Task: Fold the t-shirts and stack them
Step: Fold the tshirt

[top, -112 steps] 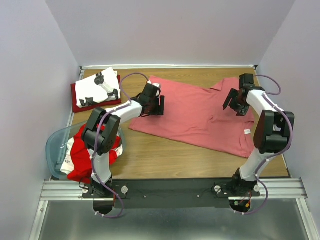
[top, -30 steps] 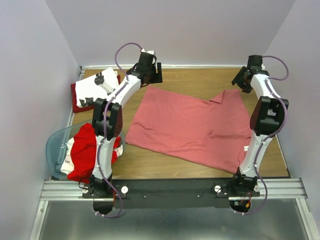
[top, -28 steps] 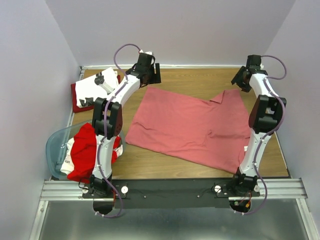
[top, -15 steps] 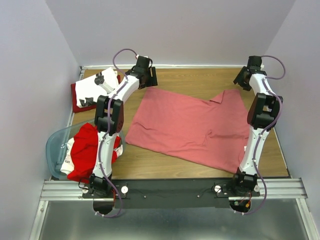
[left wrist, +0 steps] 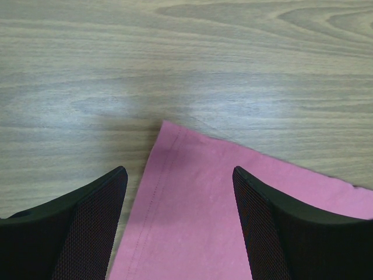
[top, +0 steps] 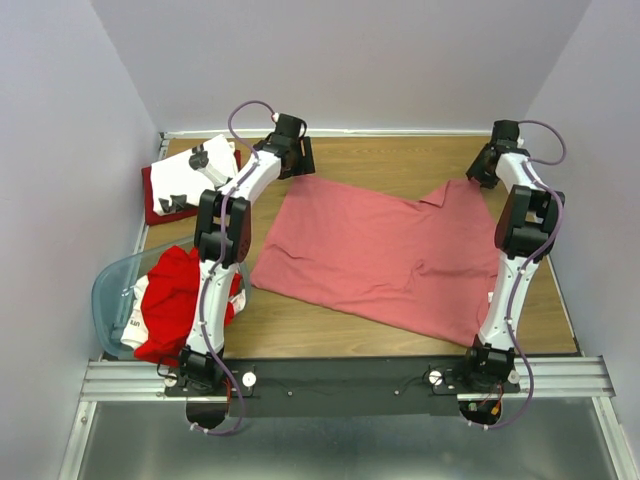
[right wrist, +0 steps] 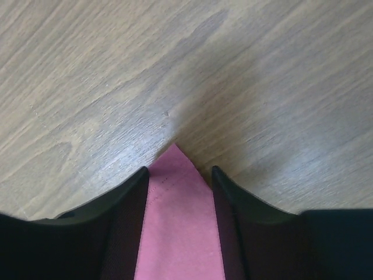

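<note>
**Left pincer** (top: 297, 158): a second ago it hung over the back edge of the counter (top: 400, 155). It has since come down and nearer, to the far left corner of the pink shirt (top: 380, 245). The left wrist view shows its fingers (left wrist: 87, 227) wide apart, one on either side of that corner and gripping nothing. The stitched hem runs down just beside the left finger.

**Right pincer** (top: 484, 165): over the same second it has shifted slightly nearer and inward. It now sits at the far right point of the pink shirt, at the end of a sleeve. In the right wrist view its fingers (right wrist: 233, 233) stand part-way apart, and the cloth tip lies flat on the wood between them. No pinch is visible.

**Pink shirt**: unchanged over the last second. It lies spread flat across the middle of the counter. Nearly four seconds ago both pincers were over its body; both have since moved to its far corners.

**Arms**: both reach far out from the near edge, almost straight. The left forearm angles inward to the right, and the right forearm angles inward to the left. Both elbows sit further back than a second ago.

**Surroundings**: a white printed shirt (top: 197, 172) lies folded on a dark red shirt (top: 152, 205) at the far left corner, apart from the pink one. At the near left, a plastic tub (top: 108, 290) holds bundled bright red and white shirts (top: 170, 300).
</note>
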You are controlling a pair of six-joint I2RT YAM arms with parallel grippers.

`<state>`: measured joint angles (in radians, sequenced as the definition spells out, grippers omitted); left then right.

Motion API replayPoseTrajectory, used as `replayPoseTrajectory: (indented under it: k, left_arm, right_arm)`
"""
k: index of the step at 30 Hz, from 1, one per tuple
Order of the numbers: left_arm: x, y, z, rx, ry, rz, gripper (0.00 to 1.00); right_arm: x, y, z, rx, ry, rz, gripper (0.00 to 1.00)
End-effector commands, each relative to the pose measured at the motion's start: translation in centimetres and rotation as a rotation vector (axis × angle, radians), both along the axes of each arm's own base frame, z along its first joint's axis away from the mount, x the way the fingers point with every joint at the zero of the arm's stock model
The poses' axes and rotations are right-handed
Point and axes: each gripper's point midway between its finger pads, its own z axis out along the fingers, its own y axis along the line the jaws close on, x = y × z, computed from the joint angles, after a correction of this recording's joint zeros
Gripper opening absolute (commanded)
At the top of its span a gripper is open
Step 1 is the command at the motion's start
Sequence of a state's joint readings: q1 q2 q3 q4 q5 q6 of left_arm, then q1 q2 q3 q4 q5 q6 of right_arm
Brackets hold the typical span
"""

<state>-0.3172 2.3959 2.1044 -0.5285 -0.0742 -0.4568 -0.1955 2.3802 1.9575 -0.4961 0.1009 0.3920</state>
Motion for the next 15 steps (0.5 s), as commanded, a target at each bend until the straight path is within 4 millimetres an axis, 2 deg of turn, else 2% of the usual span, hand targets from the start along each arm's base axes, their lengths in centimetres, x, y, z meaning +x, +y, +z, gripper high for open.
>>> replayPoseTrajectory:
  k: [1,4,5,9,15]
  left_arm:
    - [0.1,0.7,-0.8,0.024,0.019,0.031,0.81]
    - [0.3,0.9,-0.9,0.033,0.016,0.044,0.81]
    - [0.4,1.1,-1.2,0.037,0.017,0.057,0.8]
    - [0.7,1.4,-1.7,0.045,0.02,0.089,0.8]
    - [1.6,2.0,-2.5,0.062,0.003,0.152,0.8]
  right_arm:
    - [-1.3,0.4,-2.4,0.02,0.064,0.007,0.46]
    - [-1.3,0.5,-2.7,0.024,0.068,0.013,0.35]
    - [-1.3,0.5,-2.6,0.026,0.066,0.015,0.27]
    - [-1.4,0.6,-2.1,0.027,0.061,0.02,0.1]
    - [-1.8,1.1,-1.8,0.045,0.059,0.032,0.1]
